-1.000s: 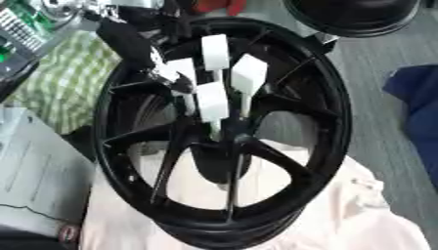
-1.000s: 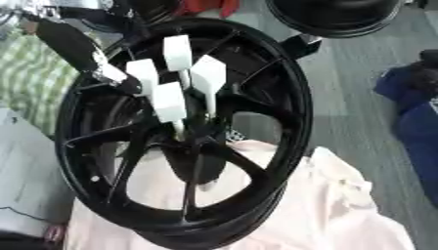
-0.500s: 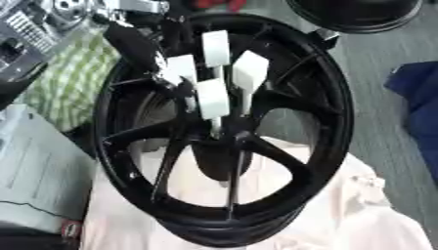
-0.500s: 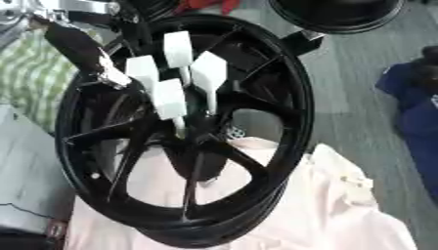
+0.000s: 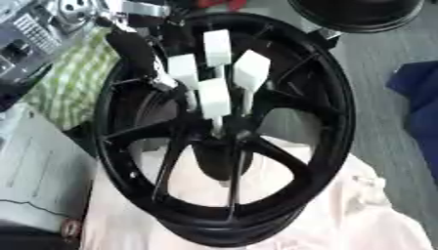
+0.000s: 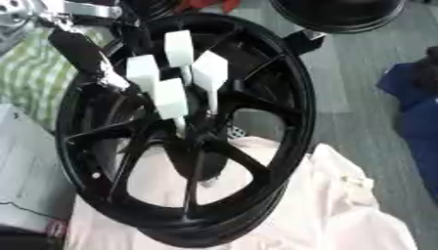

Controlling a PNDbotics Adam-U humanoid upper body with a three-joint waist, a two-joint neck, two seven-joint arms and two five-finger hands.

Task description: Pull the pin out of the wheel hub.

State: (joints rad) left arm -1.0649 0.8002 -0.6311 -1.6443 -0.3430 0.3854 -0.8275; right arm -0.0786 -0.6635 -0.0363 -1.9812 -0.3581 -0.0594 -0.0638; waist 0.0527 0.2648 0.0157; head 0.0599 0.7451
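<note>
The robot's left arm [image 5: 137, 49] comes in from the upper left, black with a silver joint at the top, and reaches down into the black wheel hub [image 5: 329, 122] beside the spokes; its left hand [image 6: 111, 80] shows as a metallic palm with black, silver-tipped fingers just beside the leftmost white block, and whether its fingers are spread, curled or pinching something cannot be told. The right hand shows dark at the far right edge of the right eye view. The wheel hub fills the middle of the picture, its open face turned toward the camera and tilted a little, its lower rim lying on a pale pink cloth [image 5: 342, 215]. Four white pins [image 5: 214, 97] stand out of the hub's centre, each a thin stem topped by a white rectangular block; their long axes run from the centre up and toward the camera, fanning slightly apart, with the blocks at the upper ends. The stems stand apart around the point where the spokes join. A second dark wheel [image 5: 359, 12] lies at the top edge, a green checked cloth [image 5: 73, 83] lies to the left of the hub, and a blue fabric [image 5: 419, 97] lies at the right edge. No brand, label or writing can be read anywhere.
</note>
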